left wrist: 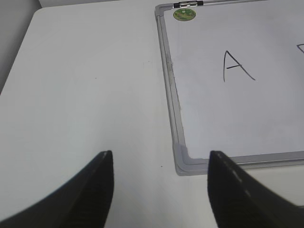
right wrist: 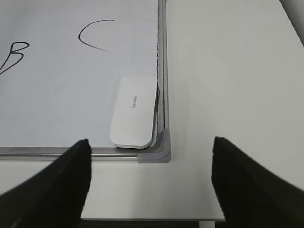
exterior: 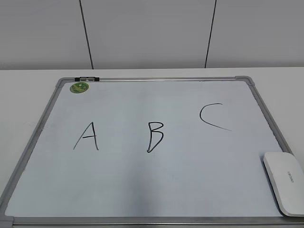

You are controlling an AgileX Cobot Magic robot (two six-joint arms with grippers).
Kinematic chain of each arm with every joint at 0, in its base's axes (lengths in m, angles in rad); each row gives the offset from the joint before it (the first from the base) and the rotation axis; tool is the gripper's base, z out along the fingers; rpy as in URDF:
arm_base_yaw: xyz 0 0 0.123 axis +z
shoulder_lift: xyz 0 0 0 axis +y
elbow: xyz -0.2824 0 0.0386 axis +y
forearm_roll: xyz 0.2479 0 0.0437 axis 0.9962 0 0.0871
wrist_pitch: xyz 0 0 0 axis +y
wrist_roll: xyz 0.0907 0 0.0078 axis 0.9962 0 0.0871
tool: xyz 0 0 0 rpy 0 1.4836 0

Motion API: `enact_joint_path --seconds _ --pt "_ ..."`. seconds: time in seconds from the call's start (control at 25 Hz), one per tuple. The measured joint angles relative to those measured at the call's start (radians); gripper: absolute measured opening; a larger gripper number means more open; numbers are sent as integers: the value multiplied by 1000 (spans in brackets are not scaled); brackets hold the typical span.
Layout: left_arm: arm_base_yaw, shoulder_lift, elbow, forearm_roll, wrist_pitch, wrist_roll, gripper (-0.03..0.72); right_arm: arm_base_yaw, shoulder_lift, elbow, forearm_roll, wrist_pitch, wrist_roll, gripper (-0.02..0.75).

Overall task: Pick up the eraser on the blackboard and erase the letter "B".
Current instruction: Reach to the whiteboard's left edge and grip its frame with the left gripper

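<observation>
The blackboard (exterior: 142, 190) is a white dry-erase board with a silver-grey frame, lying flat on the table. The black letter "B" (exterior: 155, 137) is at its middle, between "A" (exterior: 87, 137) and "C" (exterior: 212, 116). The white eraser (exterior: 285, 183) lies flat at the board's near right corner; it also shows in the right wrist view (right wrist: 134, 111). My right gripper (right wrist: 150, 183) is open and empty, just in front of that corner. My left gripper (left wrist: 160, 190) is open and empty over bare table, near the board's near left corner (left wrist: 184, 161). Neither gripper shows in the exterior view.
A small round green magnet (exterior: 80, 87) and a black-and-silver clip (exterior: 87, 79) sit at the board's far left corner. The white table's front edge (right wrist: 152, 219) lies just below the right gripper. A grey panelled wall stands behind the table.
</observation>
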State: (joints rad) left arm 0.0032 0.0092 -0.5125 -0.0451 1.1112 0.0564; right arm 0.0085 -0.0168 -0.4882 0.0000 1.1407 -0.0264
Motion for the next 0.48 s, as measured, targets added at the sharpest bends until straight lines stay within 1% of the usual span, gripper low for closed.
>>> enact_joint_path --seconds 0.48 --pt "0 0 0 0 0 0 463 0 0 0 0 -2 0 587"
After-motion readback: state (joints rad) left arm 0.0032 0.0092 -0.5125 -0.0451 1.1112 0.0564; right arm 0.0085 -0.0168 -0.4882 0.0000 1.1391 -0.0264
